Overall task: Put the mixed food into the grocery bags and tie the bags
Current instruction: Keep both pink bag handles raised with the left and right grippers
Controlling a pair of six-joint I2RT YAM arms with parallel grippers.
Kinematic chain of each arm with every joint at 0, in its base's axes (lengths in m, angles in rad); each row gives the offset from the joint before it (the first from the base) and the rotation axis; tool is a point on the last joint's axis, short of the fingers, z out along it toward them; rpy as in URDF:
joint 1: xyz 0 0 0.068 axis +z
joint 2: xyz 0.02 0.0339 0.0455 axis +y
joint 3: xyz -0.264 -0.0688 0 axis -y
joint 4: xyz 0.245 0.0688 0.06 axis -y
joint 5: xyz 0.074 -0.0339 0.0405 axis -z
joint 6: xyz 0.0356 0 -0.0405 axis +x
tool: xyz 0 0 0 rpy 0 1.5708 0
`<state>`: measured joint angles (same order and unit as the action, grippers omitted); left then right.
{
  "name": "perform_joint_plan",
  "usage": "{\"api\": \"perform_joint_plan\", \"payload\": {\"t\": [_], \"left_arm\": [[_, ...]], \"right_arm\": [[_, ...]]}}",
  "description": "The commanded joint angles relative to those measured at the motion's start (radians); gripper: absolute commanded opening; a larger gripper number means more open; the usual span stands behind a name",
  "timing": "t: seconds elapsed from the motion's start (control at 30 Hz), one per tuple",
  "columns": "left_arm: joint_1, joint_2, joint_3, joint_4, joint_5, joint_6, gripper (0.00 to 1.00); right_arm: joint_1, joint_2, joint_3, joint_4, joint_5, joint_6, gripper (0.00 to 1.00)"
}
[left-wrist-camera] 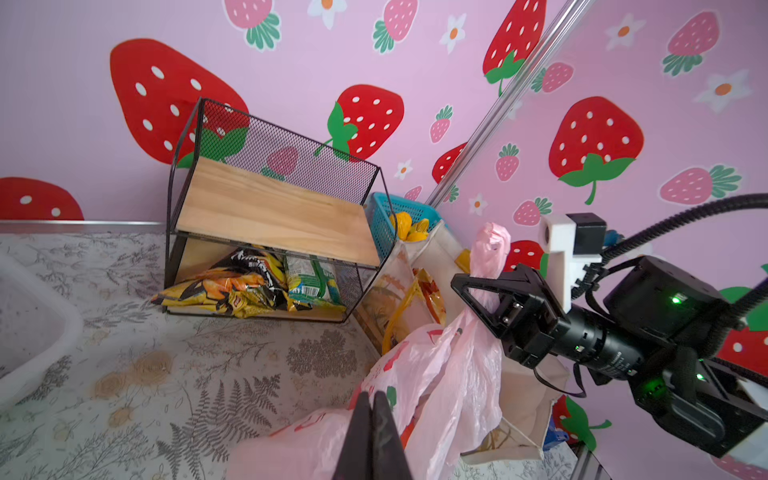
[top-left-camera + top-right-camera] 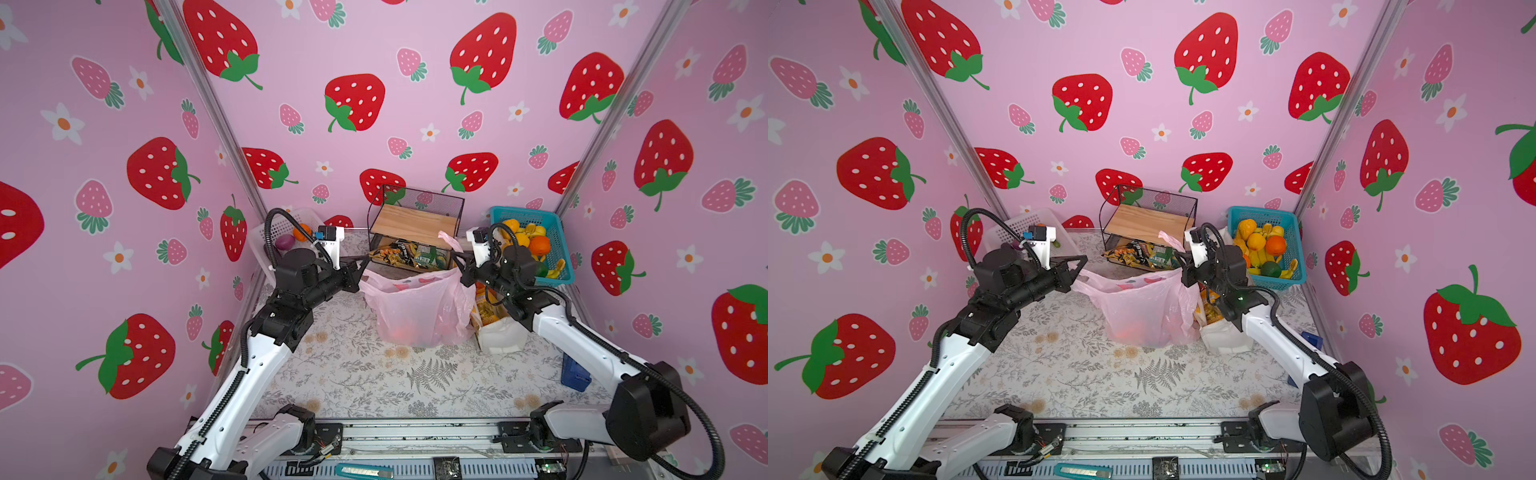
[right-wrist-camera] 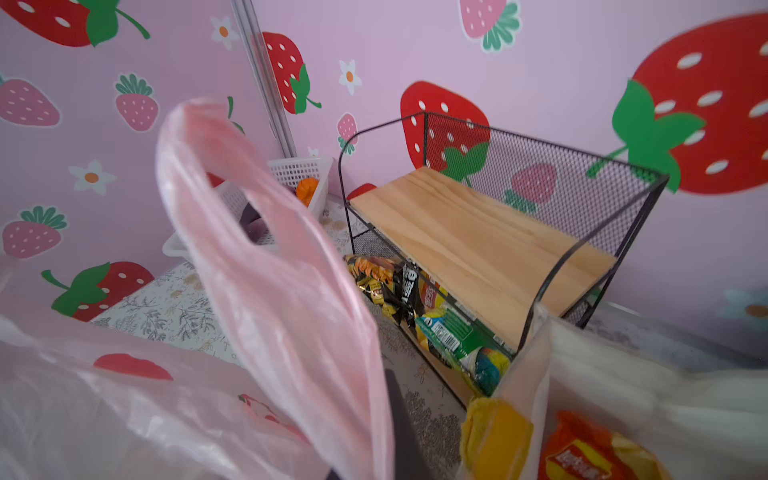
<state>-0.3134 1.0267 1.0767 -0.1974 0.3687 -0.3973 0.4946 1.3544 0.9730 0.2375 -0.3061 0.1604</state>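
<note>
Pink bag (image 2: 415, 316) stands mid-frame in both top views. Orange-red shapes show through it low down, so some veg is in. Tote (image 2: 498, 336) sits just right of it, touching, with packets (image 3: 582, 453) in its mouth in the right wrist view.

Left gripper (image 1: 372, 397) is clenched on the bag's left rim, film drawn taut toward frame left. Right gripper (image 1: 463, 286) has the other handle (image 3: 291, 299) running between its jaws; I can't tell if it's clamped or slack.

Handles are well apart, no knot on either bag. White basket (image 2: 286, 220), upper left of the table, holds an orange piece (image 2: 302, 232) and a purple piece (image 2: 284, 242).

My read: loading is mostly done, those two pieces may be left, and all the tying is still to do.
</note>
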Motion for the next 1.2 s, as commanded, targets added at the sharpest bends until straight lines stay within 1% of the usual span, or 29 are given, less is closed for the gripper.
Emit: {"api": "perform_joint_plan", "payload": {"t": [0.0, 0.07, 0.1, 0.17, 0.23, 0.27, 0.37, 0.47, 0.5, 0.57, 0.63, 0.7, 0.77, 0.9, 1.1, 1.17], "left_arm": [[-0.003, -0.001, 0.081, -0.085, -0.012, -0.009, 0.0], [-0.004, 0.001, 0.093, -0.108, 0.004, -0.021, 0.0], [-0.004, 0.001, 0.1, -0.12, 0.005, -0.025, 0.0], [-0.007, -0.002, 0.118, -0.142, 0.004, -0.03, 0.0], [-0.011, -0.005, 0.131, -0.156, -0.003, -0.032, 0.0], [-0.016, -0.006, 0.138, -0.162, -0.009, -0.034, 0.0], [-0.025, -0.002, 0.149, -0.182, -0.029, -0.035, 0.0], [-0.036, 0.001, 0.158, -0.194, -0.044, -0.043, 0.0], [-0.038, 0.001, 0.16, -0.197, -0.047, -0.045, 0.0], [-0.047, 0.001, 0.161, -0.198, -0.061, -0.053, 0.0], [-0.057, 0.005, 0.164, -0.202, -0.07, -0.052, 0.0], [-0.064, 0.009, 0.168, -0.209, -0.077, -0.052, 0.0], [-0.067, 0.011, 0.171, -0.211, -0.08, -0.051, 0.0], [-0.072, 0.008, 0.173, -0.216, -0.083, -0.044, 0.0], [-0.072, 0.016, 0.176, -0.214, -0.081, -0.04, 0.0], [-0.072, 0.023, 0.18, -0.216, -0.078, -0.038, 0.0]], "right_arm": [[-0.003, 0.01, 0.093, -0.141, 0.09, 0.021, 0.38], [0.007, -0.031, 0.117, -0.161, 0.151, 0.004, 0.56], [0.016, -0.058, 0.118, -0.155, 0.172, -0.01, 0.62], [0.052, -0.115, 0.12, -0.127, 0.218, -0.057, 0.83], [0.104, -0.163, 0.125, -0.109, 0.267, -0.116, 0.91], [0.143, -0.185, 0.126, -0.101, 0.302, -0.155, 0.93], [0.266, -0.226, 0.126, -0.07, 0.429, -0.268, 0.98], [0.387, -0.244, 0.112, -0.026, 0.485, -0.365, 1.0], [0.421, -0.249, 0.102, -0.007, 0.483, -0.393, 1.0], [0.488, -0.241, 0.084, 0.019, 0.435, -0.428, 1.0], [0.552, -0.204, 0.078, 0.038, 0.377, -0.435, 1.0], [0.595, -0.153, 0.066, 0.081, 0.334, -0.429, 1.0], [0.611, -0.102, 0.054, 0.142, 0.301, -0.399, 1.0], [0.613, -0.011, 0.023, 0.291, 0.235, -0.34, 1.0], [0.613, 0.126, 0.052, 0.362, 0.157, -0.303, 1.0], [0.613, 0.159, 0.055, 0.382, 0.148, -0.284, 1.0]]}}
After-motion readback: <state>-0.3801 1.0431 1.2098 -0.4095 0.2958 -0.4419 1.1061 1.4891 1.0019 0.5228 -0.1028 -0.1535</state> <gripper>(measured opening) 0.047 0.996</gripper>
